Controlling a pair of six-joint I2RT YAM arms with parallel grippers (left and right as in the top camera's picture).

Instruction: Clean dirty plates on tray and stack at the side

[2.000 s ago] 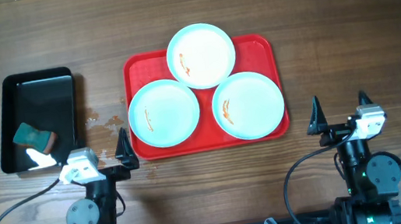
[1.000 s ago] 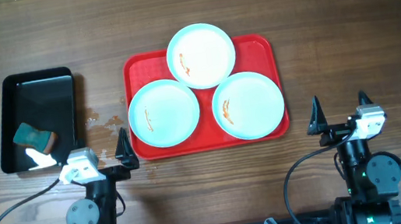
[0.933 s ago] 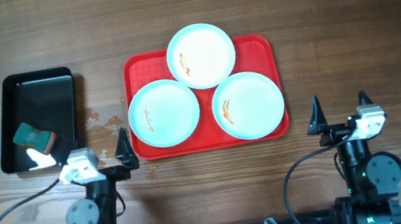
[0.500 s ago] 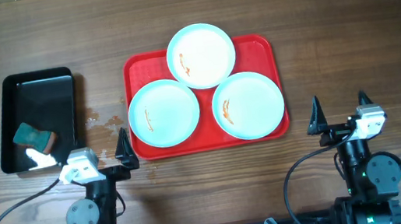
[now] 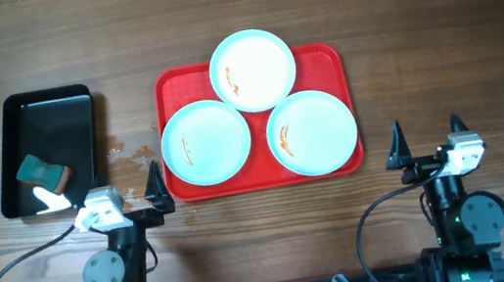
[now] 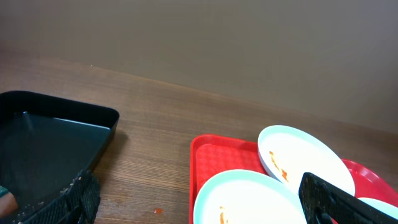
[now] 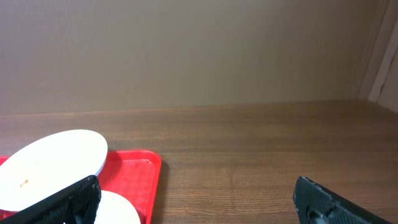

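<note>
Three pale blue plates lie on the red tray [image 5: 329,56]: one at the back [image 5: 253,70], one front left [image 5: 206,142] and one front right [image 5: 312,132]. Each carries a small orange-red smear. My left gripper [image 5: 126,193] rests open near the tray's front left corner, touching nothing. In the left wrist view the left gripper [image 6: 199,208] looks past the front-left plate [image 6: 249,199] and the back plate [image 6: 305,158]. My right gripper [image 5: 427,141] stands open to the right of the tray, and in its own view the right gripper [image 7: 196,205] spans bare wood beside the tray's edge [image 7: 134,171].
A black rectangular bin [image 5: 6,146] stands left of the tray, with a teal sponge [image 5: 43,172] in its near end. Small orange specks [image 5: 125,151] dot the wood between bin and tray. Wooden tabletop stretches right of the tray [image 7: 261,155].
</note>
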